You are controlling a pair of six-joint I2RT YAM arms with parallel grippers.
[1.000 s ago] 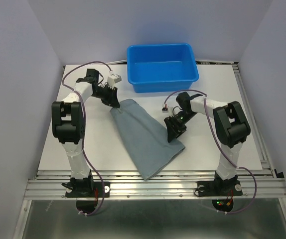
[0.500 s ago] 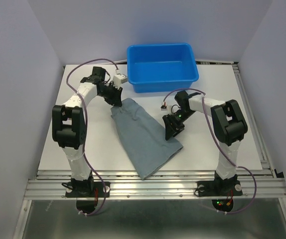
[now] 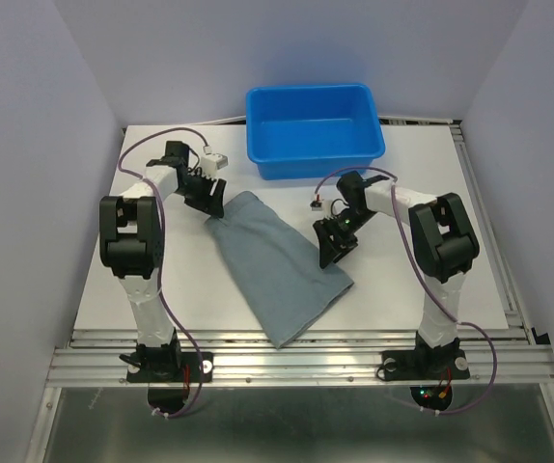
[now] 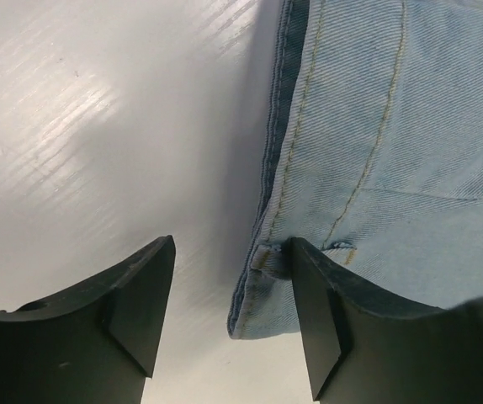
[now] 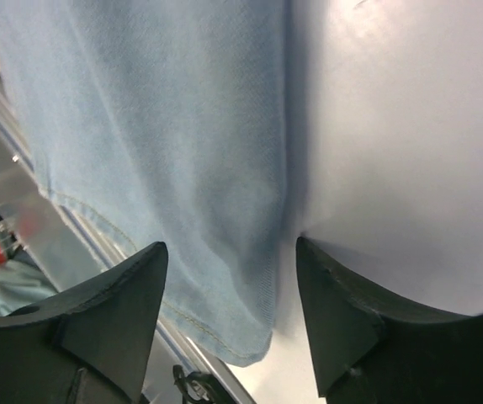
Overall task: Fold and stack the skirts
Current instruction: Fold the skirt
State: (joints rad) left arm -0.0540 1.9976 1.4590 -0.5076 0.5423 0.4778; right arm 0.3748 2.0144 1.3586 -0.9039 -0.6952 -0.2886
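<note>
We find the skirt (image 3: 282, 268) lying flat on the white surface (image 3: 431, 183), near its middle. The cloth runs on a diagonal. Its narrower end points toward the far-left corner and its wider end reaches close to the near edge.

At the narrower end, the left gripper (image 3: 209, 198) is lowered to the surface. The left wrist view shows the left gripper (image 4: 229, 252) with its fingers spread. A stitched corner of the skirt (image 4: 376, 151) lies between them, against the inner face of one finger (image 4: 317, 320), and is not pinched.

The right gripper (image 3: 331, 248) is lowered at the skirt's right-hand edge. In the right wrist view, this gripper (image 5: 229, 252) is also spread. The edge of the skirt (image 5: 183, 168) runs through the gap, with bare surface under the other side.

A blue tub (image 3: 316, 166) stands at the far edge of the surface, apart from the skirt.
</note>
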